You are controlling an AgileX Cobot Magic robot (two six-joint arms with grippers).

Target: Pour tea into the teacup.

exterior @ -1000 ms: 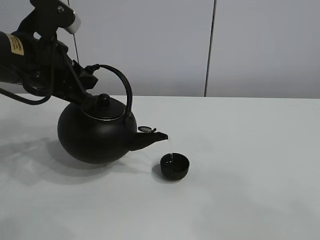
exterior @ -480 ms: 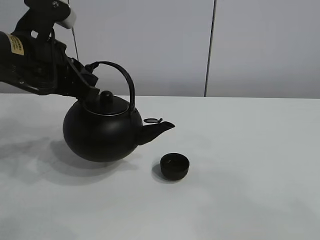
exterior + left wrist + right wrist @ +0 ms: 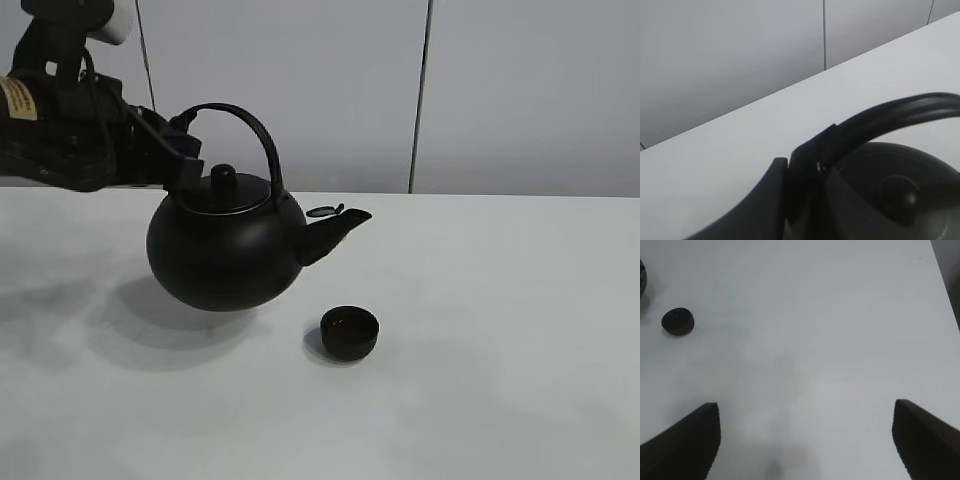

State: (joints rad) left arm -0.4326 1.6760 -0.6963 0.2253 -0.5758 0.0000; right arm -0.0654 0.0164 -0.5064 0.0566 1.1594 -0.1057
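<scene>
One kettle hangs beside teacup on table.

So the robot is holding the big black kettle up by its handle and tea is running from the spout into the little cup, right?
Not quite. The left gripper does hold the kettle up by its handle, but nothing runs from the spout. The exterior high view shows the kettle level, its spout up above the teacup, with no stream between them.
</scene>
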